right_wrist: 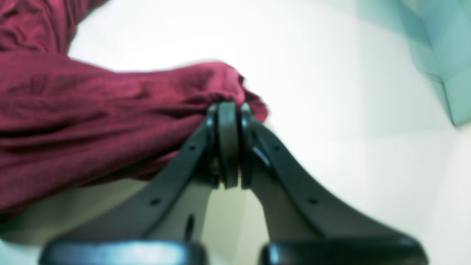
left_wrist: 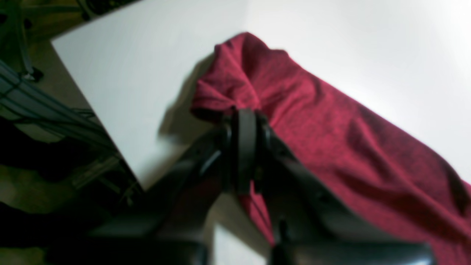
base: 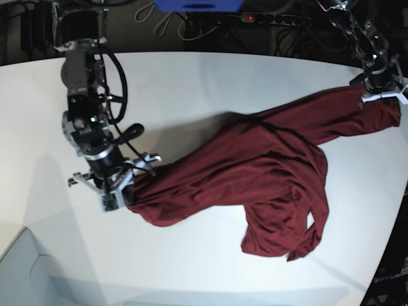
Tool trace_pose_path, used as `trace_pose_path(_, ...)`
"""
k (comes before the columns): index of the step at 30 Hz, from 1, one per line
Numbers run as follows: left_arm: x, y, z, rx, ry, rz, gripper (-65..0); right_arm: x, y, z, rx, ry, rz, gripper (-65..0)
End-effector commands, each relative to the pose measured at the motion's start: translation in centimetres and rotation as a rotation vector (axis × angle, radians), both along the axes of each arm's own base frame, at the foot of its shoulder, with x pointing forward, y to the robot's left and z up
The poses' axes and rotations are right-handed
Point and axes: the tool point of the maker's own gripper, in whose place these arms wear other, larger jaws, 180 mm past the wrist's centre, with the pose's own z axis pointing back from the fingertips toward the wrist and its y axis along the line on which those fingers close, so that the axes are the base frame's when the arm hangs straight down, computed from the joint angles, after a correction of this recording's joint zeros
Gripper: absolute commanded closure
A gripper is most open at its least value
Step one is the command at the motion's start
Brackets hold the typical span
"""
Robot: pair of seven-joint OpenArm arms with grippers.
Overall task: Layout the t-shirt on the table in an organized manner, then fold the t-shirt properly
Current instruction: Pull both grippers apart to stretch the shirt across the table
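White and shiny, the table (base: 191, 83) holds the soft red t-shirt (base: 255, 178), bunched and wrinkly. The left gripper (base: 380, 94) pinches one sleeve end; the right gripper (base: 121, 185) pinches the other. It looks like the spreading step: next they should pull apart to flatten it.

The t-shirt (base: 268, 172) lies on the desk (base: 210, 83), stretched between the right pincer (base: 121, 191) and the left pincer (base: 381, 95).

Soft matt maroon jersey t-shirt (base: 268, 166), smooth glossy white table (base: 191, 83)
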Motion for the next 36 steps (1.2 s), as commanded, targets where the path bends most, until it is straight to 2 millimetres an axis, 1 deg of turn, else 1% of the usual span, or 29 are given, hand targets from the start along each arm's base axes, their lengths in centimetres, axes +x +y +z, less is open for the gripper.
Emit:
trace_pose_path(1,0.6,0.7,1.7,0.048,-0.039,-0.002,-0.5,0.5,-0.9,2.6,-0.005,-0.084,-0.016,0.0)
trace_pose_path(5,0.7,0.3,1.5,0.041,-0.039,-0.007,-0.4,-0.1,-2.9,5.2,-0.004,-0.156,-0.074,0.0)
trace_pose_path(7,0.7,0.3,1.5,0.042,-0.040,-0.007,-0.4,-0.1,-3.6,6.0,0.006,-0.176,-0.100,0.0)
trace_pose_path(10,0.7,0.6,1.6,0.047,-0.037,-0.008,-0.4,0.8,-5.1,7.7,0.012,-0.223,-0.145,0.0)
trace_pose_path(14,0.5,0.7,1.6,0.050,-0.032,-0.009,-0.4,1.7,-6.4,8.8,0.016,-0.250,-0.181,0.0)
trace_pose_path(18,0.4,0.6,1.5,0.048,-0.032,-0.005,-0.4,1.8,-7.9,9.1,0.017,-0.258,-0.221,0.0)
trace_pose_path(21,0.4,0.6,1.7,0.050,-0.037,-0.004,-0.4,1.4,-9.0,8.9,0.017,-0.253,-0.253,0.0)
trace_pose_path(24,-0.2,-0.3,1.3,0.039,-0.028,-0.009,-0.4,0.4,-10.1,7.6,0.016,-0.223,-0.288,0.0)
trace_pose_path(26,0.1,-0.3,2.0,0.050,-0.043,-0.012,-0.4,-0.4,-11.1,6.8,0.013,-0.202,-0.314,0.0)
trace_pose_path(30,1.2,-1.4,2.6,0.055,-0.062,-0.050,-0.4,-2.3,-13.1,4.8,0.007,-0.153,-0.374,0.0)
trace_pose_path(36,2.5,-2.6,2.9,0.054,-0.072,-0.093,-0.4,-5.0,-14.7,2.0,-0.017,-0.068,-0.416,0.0)
